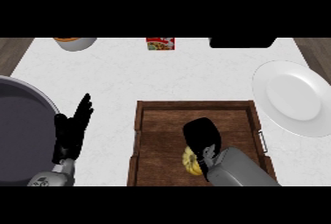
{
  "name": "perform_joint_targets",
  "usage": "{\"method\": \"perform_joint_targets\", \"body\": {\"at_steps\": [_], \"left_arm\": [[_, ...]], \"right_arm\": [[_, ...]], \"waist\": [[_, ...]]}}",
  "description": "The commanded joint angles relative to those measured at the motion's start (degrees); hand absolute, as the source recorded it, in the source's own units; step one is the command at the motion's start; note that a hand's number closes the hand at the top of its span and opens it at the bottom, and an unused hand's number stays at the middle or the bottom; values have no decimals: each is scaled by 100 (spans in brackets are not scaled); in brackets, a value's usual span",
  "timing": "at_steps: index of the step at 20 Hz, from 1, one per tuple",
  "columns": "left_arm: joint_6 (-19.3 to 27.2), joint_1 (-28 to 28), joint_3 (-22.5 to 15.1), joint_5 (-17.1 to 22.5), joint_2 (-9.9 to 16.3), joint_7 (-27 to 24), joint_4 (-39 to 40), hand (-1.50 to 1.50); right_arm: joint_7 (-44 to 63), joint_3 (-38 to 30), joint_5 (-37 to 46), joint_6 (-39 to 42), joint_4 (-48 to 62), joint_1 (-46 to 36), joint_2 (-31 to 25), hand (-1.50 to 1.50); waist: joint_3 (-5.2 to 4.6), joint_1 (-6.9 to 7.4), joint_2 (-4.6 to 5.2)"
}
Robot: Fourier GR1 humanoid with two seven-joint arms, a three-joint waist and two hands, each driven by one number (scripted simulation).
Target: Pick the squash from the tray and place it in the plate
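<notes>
Squash [191,162] lies inside the wooden tray [194,106], near its front edge and a little left of the middle. Only a yellow, ribbed sliver of it shows, because the right hand [202,136] and its grey forearm cover the rest. The hand sits directly above and just behind the squash, with the yellow patch peeking out on the hand's left side, toward the robot's body. The fingers seem bent downward over the squash, but whether they have actually closed on it is hidden, so I cannot tell. The long axis of the squash cannot be read either, since too little of it is visible.

The white plate [292,98] rests on the counter to the right of the tray, just beyond the tray's right wall and further back. That puts the right hand far nearer to both squash and plate than the left one.

The left hand [73,129] is well to the left of the tray, fingers straight and pointing up, resting beside a large dark pan [19,131]. It holds nothing.

Judging from this, the grasp is the step in hand; the lift and the short carry rightward over the tray wall remain undone.
</notes>
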Motion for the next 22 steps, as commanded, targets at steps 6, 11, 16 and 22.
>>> {"method": "perform_joint_targets", "body": {"at_steps": [6,11,16,22], "left_arm": [[-91,225,127,-8,126,54,-118,0],[61,216,-64,-160,-95,79,-79,0],[52,156,37,-181,-61,146,-104,0],[118,337,-78,-345,-168,169,-265,0]], "right_arm": [[-1043,-1326,325,-2173,-26,-71,-678,150],[-2251,-2321,270,-3880,322,184,-1146,150],[-2939,-3001,-30,-4596,29,445,-1371,150],[-2548,-3740,208,-5286,-113,264,-1422,150]], "waist": [[-10,8,56],[-8,-8,82],[-25,-73,20],[-30,-17,15]]}}
